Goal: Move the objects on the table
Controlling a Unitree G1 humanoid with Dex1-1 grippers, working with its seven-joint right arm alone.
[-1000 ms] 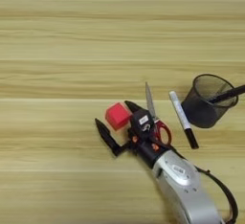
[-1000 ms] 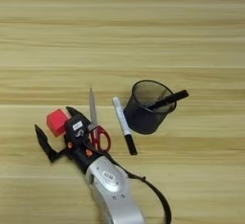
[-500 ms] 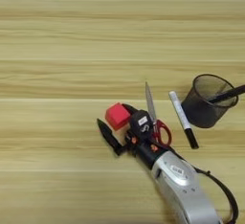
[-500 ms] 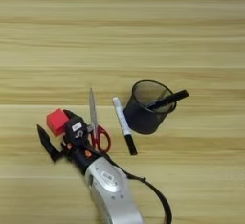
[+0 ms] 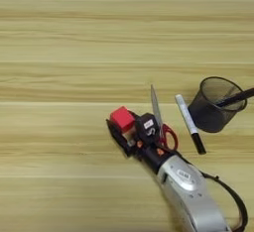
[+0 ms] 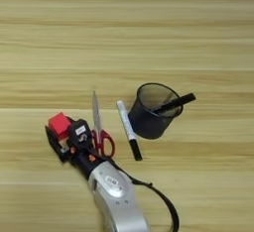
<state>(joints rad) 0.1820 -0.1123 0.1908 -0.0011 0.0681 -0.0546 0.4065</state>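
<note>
Pincer (image 5: 130, 132) fingers apart around red cube (image 5: 121, 118), scissors (image 5: 159, 122) just right, bare table (image 5: 64, 52) beyond

- Both eyes sit on the head, looking steeply down on the table (image 5: 59, 37) — wood fills each picture.
- Left eye view reaches further left; right eye view further right.
- Shared ground: the mesh cup (image 6: 151, 112) and the arm (image 6: 116, 196) entering from the bottom edge.

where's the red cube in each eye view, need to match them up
Left eye view: red cube just below centre, left of the scissors.
Right eye view: red cube at lower left, again left of the scissors.
Shared landmark: the black mesh cup, right of the white marker.
</note>
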